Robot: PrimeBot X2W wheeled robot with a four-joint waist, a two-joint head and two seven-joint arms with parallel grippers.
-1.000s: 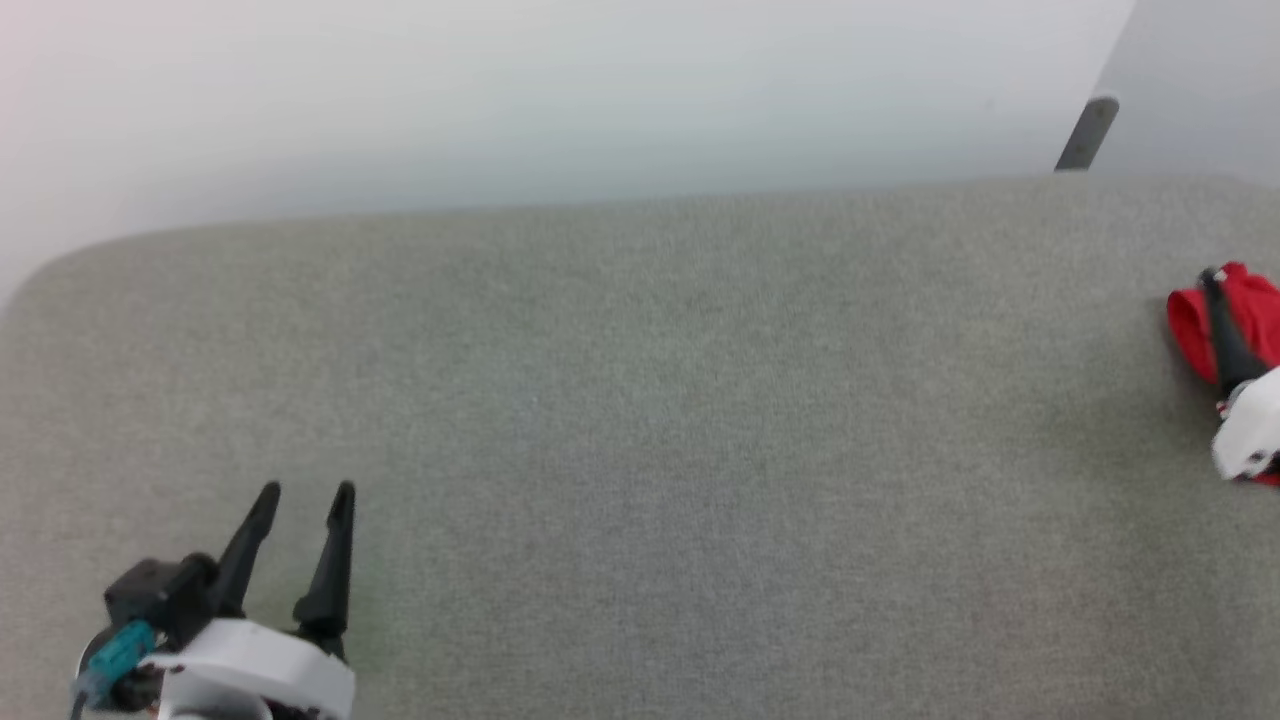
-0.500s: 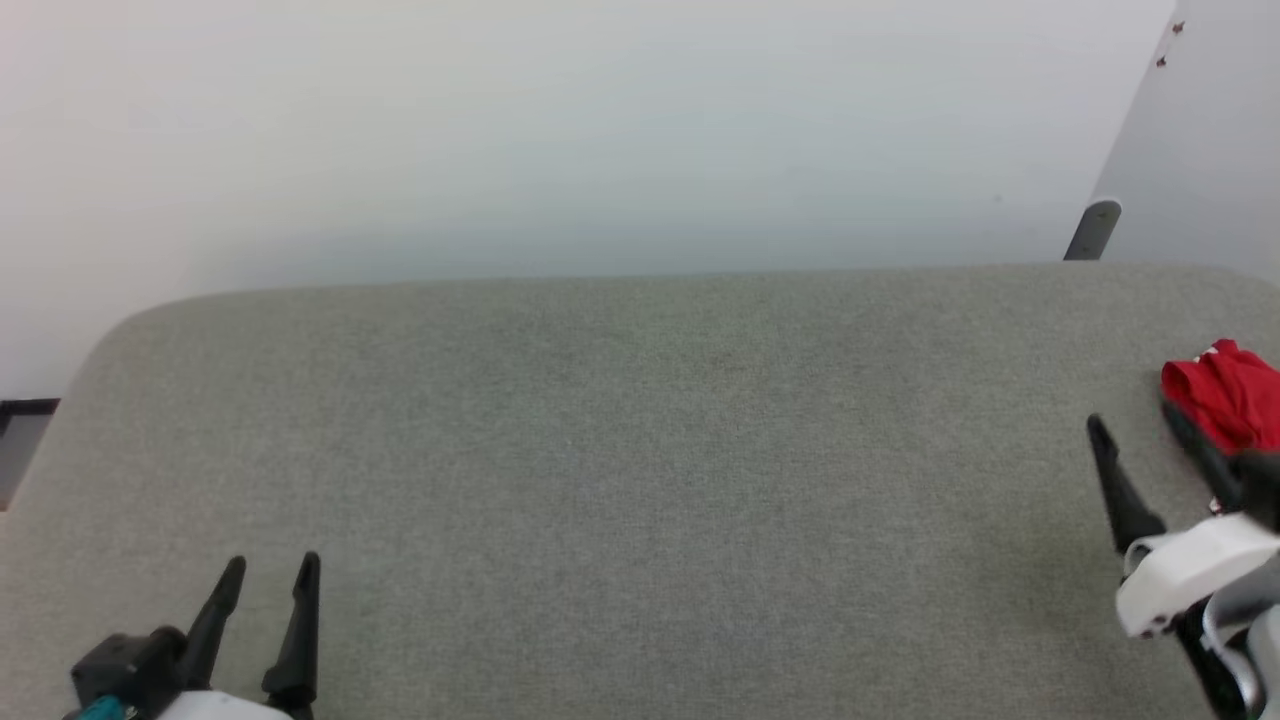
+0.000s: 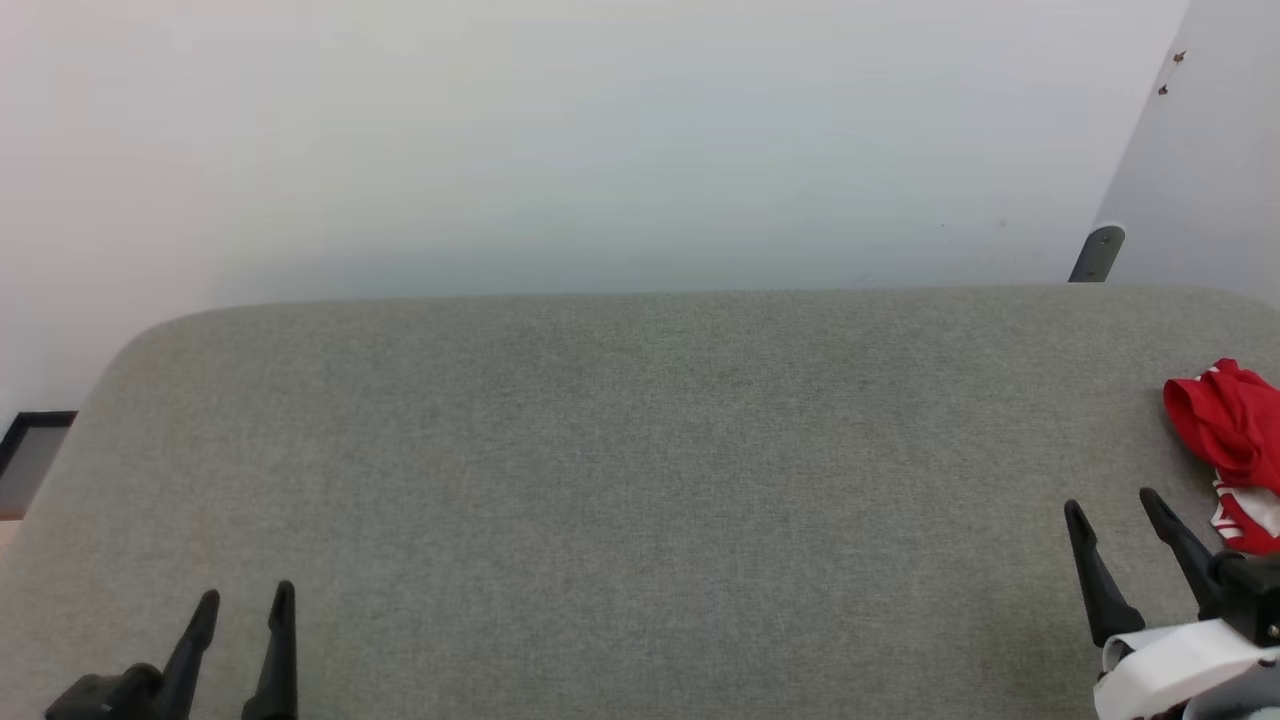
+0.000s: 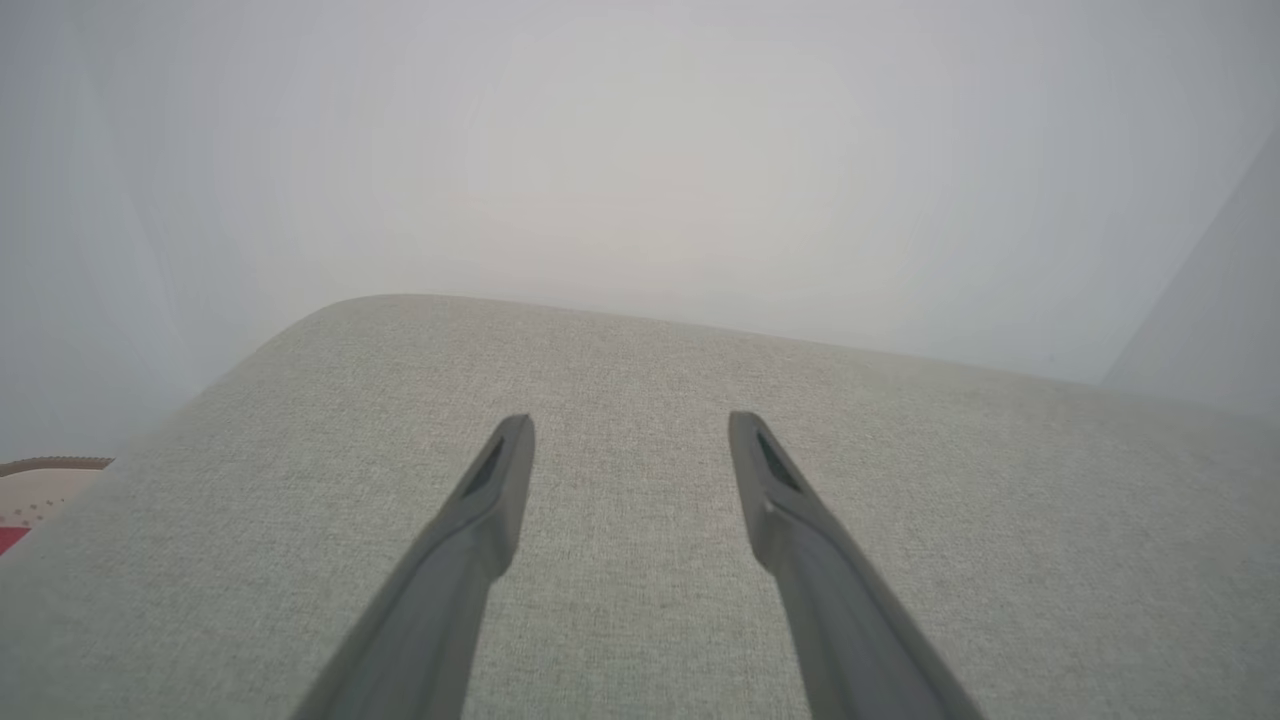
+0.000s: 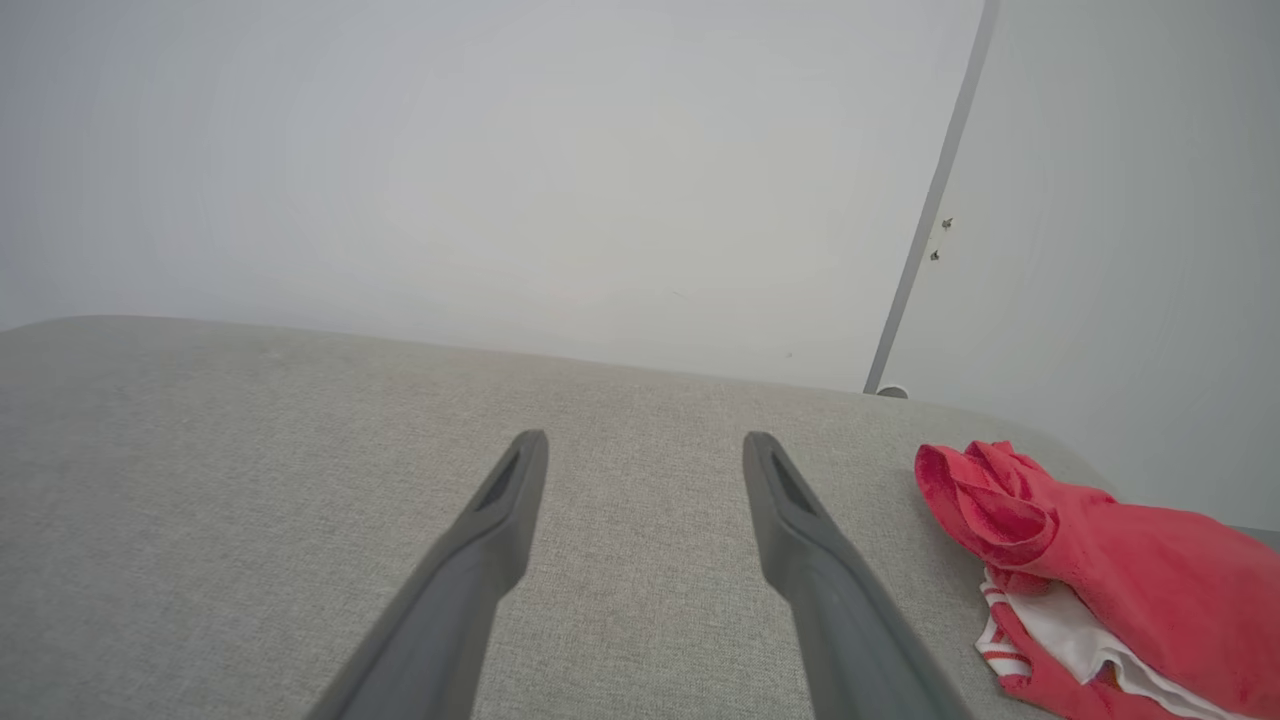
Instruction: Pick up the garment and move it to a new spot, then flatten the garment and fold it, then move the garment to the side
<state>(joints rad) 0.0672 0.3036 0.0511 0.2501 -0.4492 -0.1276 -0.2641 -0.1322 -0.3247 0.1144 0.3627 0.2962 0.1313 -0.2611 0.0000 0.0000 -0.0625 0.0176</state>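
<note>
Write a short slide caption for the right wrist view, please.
Right gripper open, fingers empty, above grey fabric surface; crumpled red-and-white garment lies at the view's right.

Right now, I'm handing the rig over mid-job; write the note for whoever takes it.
Left gripper: open, empty, over the table's near left.
Right gripper: open, empty, just left of the garment, not touching it.
Garment: rumpled red-and-white heap at the table's right edge.
Done: it lies off to the side.
Left: uncertain; it looks bunched, not neatly folded, so check the fold.
</note>
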